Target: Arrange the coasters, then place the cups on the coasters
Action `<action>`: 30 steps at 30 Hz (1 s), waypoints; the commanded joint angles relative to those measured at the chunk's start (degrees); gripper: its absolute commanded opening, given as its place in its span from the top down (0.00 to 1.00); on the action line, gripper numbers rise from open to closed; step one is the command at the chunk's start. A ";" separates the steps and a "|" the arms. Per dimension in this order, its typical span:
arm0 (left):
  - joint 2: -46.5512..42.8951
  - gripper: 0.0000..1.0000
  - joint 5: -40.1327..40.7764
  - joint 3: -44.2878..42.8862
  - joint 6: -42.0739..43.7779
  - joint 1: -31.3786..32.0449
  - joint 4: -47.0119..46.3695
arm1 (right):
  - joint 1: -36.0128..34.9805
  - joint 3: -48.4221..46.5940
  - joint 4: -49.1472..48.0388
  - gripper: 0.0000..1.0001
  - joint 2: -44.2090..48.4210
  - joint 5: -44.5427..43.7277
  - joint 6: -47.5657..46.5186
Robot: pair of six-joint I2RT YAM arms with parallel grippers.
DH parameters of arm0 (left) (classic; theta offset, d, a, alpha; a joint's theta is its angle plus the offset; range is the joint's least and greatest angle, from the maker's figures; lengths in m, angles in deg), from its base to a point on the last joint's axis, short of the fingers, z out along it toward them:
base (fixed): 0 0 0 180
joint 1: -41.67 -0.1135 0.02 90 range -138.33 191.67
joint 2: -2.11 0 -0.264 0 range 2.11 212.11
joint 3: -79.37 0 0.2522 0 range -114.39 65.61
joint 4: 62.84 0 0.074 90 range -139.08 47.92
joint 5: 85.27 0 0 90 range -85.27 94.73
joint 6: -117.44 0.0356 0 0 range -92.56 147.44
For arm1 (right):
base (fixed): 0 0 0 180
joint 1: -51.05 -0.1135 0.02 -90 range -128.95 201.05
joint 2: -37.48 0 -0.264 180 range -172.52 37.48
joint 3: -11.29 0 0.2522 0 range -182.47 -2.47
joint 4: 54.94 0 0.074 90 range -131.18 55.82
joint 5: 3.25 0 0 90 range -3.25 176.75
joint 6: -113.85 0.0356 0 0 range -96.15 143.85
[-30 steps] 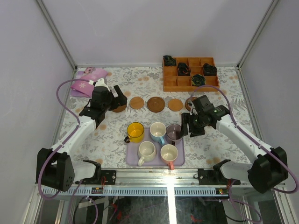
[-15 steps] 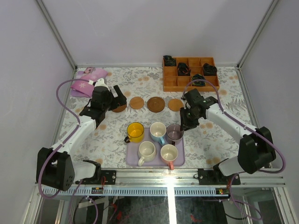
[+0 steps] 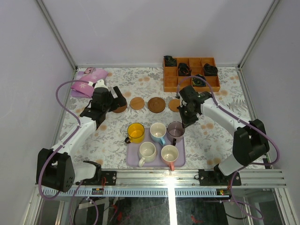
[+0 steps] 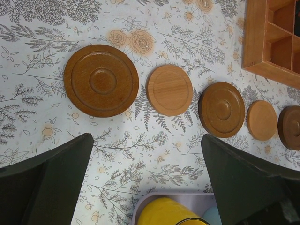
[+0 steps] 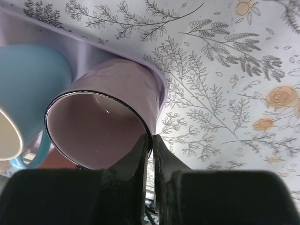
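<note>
Five brown coasters lie in a row in the left wrist view: a large dark coaster (image 4: 101, 80), a tan coaster (image 4: 169, 90), a dark one (image 4: 221, 109), a small tan one (image 4: 261, 120) and a dark one (image 4: 289, 127) at the edge. My left gripper (image 4: 146, 138) hangs open above the cloth near them, holding nothing. On the lavender tray (image 3: 133, 161) stand the yellow cup (image 3: 136, 132), blue cup (image 3: 158, 131), greyish-purple cup (image 3: 175, 131), cream cup (image 3: 147, 151) and pink cup (image 3: 169, 153). My right gripper (image 5: 152, 137) is shut on the rim of the greyish-purple cup (image 5: 103, 117), one finger inside and one outside.
An orange-brown compartment box (image 3: 190, 74) with dark items stands at the back right, just behind the right arm. A pink-lavender cloth (image 3: 89, 75) lies at the back left. The blue cup (image 5: 28, 79) touches the held cup's left side. Pale walls enclose the table.
My right gripper has shifted toward the back at the greyish-purple cup and closed on its rim; the arm now covers the rightmost coaster in the top view. The left arm has not moved.
</note>
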 commanded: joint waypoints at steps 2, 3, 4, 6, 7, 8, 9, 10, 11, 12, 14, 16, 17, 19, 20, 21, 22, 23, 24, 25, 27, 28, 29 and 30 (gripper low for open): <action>-0.40 0.00 1.69 0.17 0.58 0.17 -2.11 | -1.11 -4.58 0.20 0.91 -0.12 -4.40 -8.07; -0.31 0.00 1.83 0.11 0.73 0.15 -2.28 | -1.17 -4.51 -0.05 0.91 0.11 -4.76 -9.27; -0.20 0.00 1.85 0.05 0.82 0.15 -2.45 | -1.28 -4.42 -0.56 0.91 0.42 -5.17 -10.36; 0.22 0.00 1.95 -0.11 0.93 0.16 -2.60 | -1.40 -4.13 -1.81 0.92 0.86 -6.14 -12.42; 0.46 0.00 1.91 -0.25 1.01 0.15 -2.56 | -1.40 -4.21 -2.10 0.92 0.83 -6.61 -13.39; 0.69 0.00 1.83 -0.46 1.05 0.15 -2.58 | -1.40 -4.35 -2.33 0.93 0.80 -7.06 -14.36; 1.04 0.00 1.62 -0.68 1.16 0.15 -2.58 | -1.40 -4.51 -2.46 0.93 0.71 -7.45 -15.11; 1.18 0.00 1.51 -0.82 1.32 0.16 -2.58 | -1.40 -4.64 -2.52 0.92 0.70 -7.59 -15.39; 1.40 0.00 1.55 -1.04 1.48 0.15 -2.58 | -1.40 -4.73 -2.55 0.88 0.82 -7.69 -15.42; 1.52 0.00 1.56 -1.15 1.58 0.15 -2.58 | -1.42 -4.78 -2.64 0.83 1.13 -7.75 -15.22; 1.83 0.00 1.41 -1.53 1.93 0.11 -2.64 | -1.42 -4.75 -2.64 0.70 2.31 -8.11 -13.87; 2.14 0.00 1.14 -1.84 2.14 0.08 -2.75 | -1.48 -4.98 -2.32 0.50 4.09 -8.36 -12.08; 2.41 0.00 0.90 -1.97 2.16 0.12 -2.82 | -1.60 -5.08 -2.03 0.40 4.98 -8.52 -11.06; 2.84 0.00 0.63 -2.28 2.25 0.20 -2.84 | -1.82 -5.35 -1.25 0.27 7.38 -8.99 -8.83; 3.02 0.00 0.48 -2.38 2.26 0.16 -2.85 | -1.92 -5.43 -0.88 0.24 8.58 -9.10 -7.67; 3.12 0.00 0.35 -2.54 2.26 0.21 -2.91 | -2.00 -5.33 -0.54 0.22 9.87 -9.14 -6.50; 3.16 0.00 0.27 -2.59 2.26 0.17 -2.85 | -2.09 -5.12 -0.14 0.20 11.50 -8.82 -5.13; 3.28 0.00 0.22 -2.65 2.28 0.10 -2.84 | -2.22 -4.65 0.02 0.19 12.72 -8.08 -3.83; 3.26 0.00 0.21 -2.82 2.44 0.10 -2.76 | -2.33 -3.91 0.04 0.19 13.85 -7.04 -2.37; 3.38 0.00 0.17 -3.04 2.62 0.15 -2.64 | -2.55 -2.97 0.05 0.19 14.90 -5.70 -1.13; 3.64 0.00 0.11 -3.58 3.29 0.12 -2.38 | -3.41 -0.10 -1.06 0.19 17.04 -3.04 1.53; 3.91 0.00 0.08 -3.96 3.53 0.12 -2.10 | -4.05 1.73 -2.01 0.19 17.92 -2.25 2.79; 4.23 0.00 -0.01 -4.42 3.81 0.15 -1.80 | -4.90 3.42 -2.78 0.19 18.69 -1.77 4.12; 4.51 0.00 -0.15 -4.82 4.15 0.15 -1.68 | -5.83 4.77 -3.34 0.19 19.24 -1.56 5.27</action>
